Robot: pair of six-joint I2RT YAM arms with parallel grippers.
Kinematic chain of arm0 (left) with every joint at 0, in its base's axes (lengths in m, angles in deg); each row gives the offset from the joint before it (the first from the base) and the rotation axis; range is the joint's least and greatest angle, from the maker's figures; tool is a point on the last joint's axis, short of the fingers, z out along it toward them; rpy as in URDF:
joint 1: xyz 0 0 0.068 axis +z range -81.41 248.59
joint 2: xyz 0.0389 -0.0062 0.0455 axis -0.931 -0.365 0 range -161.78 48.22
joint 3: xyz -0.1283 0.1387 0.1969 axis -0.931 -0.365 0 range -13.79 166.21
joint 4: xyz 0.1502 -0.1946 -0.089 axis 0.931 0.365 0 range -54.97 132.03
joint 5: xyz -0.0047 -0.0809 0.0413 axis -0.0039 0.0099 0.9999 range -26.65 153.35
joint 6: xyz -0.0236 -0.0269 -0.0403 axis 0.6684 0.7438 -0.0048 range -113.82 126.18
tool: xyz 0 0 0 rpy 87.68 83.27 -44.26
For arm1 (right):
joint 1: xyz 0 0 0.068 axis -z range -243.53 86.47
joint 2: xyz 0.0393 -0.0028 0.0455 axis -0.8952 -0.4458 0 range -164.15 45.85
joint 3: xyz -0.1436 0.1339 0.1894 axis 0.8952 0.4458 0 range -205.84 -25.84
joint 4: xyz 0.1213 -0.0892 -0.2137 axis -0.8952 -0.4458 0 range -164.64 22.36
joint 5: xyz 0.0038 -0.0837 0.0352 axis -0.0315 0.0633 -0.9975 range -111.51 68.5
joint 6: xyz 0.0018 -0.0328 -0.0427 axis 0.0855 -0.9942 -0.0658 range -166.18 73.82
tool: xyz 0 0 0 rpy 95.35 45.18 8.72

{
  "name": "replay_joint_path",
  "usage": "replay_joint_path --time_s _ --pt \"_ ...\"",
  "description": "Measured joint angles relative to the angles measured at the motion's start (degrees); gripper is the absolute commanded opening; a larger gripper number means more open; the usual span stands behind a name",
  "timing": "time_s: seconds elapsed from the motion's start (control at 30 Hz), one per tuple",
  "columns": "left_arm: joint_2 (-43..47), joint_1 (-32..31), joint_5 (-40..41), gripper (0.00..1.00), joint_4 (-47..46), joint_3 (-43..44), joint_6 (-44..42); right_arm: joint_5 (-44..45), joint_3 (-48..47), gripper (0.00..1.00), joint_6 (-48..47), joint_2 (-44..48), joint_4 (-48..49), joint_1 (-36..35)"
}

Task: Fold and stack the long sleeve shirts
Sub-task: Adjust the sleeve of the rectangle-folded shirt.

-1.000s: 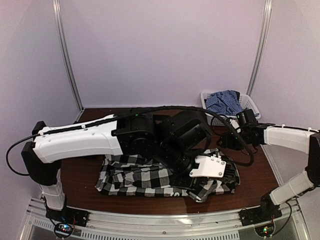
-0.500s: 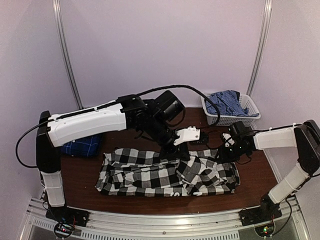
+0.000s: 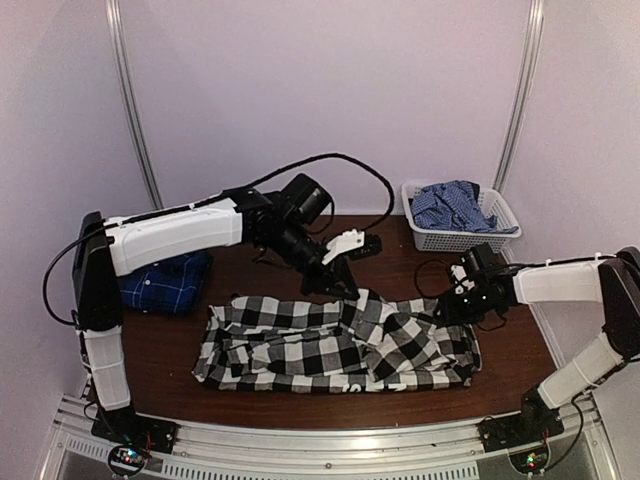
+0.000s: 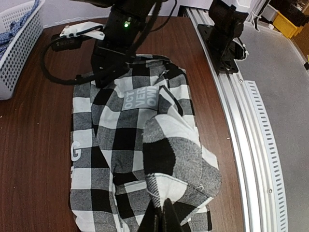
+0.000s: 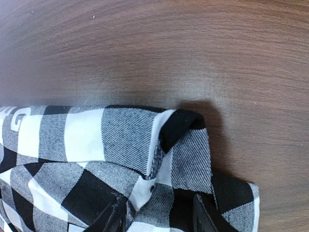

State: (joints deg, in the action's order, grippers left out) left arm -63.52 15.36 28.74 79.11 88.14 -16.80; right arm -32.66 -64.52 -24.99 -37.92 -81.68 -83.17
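The black-and-white checked long sleeve shirt [image 3: 300, 350] lies spread across the front of the table, its white lettering facing up in the left wrist view [image 4: 120, 140]. My left gripper [image 3: 347, 288] is shut on a pinched fold of this shirt [image 4: 164, 215] at its far middle edge and holds it raised. My right gripper [image 3: 447, 306] stands open at the shirt's right end, and its fingers [image 5: 113, 217] are planted on a rumpled corner of the cloth [image 5: 183, 145]. The dark blue plaid shirt [image 3: 165, 283] sits folded at the left, partly under the left arm.
A white basket [image 3: 432, 238] with blue cloth in it stands at the back right, also seen in the left wrist view [image 4: 17, 48]. Bare brown table [image 5: 159, 48] lies beyond the shirt. A metal rail [image 4: 251, 135] runs along the near edge.
My left arm swung back from the shirt's right front to its far middle edge, drawing a fold of cloth with it and uncovering the blue shirt. The right gripper came down onto the shirt's right end.
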Motion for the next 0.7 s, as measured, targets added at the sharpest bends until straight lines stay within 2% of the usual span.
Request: replay_joint_path --time_s 0.23,0.47,0.57,0.7 --pt "0.0 8.9 -5.1 0.00 -4.7 -4.0 4.7 1.2 -2.2 0.61 0.2 4.1 -3.6 0.0" --pt "1.2 21.6 -8.4 0.00 -13.8 -19.5 14.1 1.4 -6.3 0.62 -0.3 5.1 -5.1 0.0" --pt "1.3 24.2 -8.5 0.00 -15.8 -23.0 17.2 1.4 -6.8 0.62 -0.5 4.5 -5.5 0.0" --pt "1.9 24.5 -8.5 0.00 -18.1 -25.9 21.2 0.8 -6.8 0.62 -0.7 3.4 -5.4 0.0"
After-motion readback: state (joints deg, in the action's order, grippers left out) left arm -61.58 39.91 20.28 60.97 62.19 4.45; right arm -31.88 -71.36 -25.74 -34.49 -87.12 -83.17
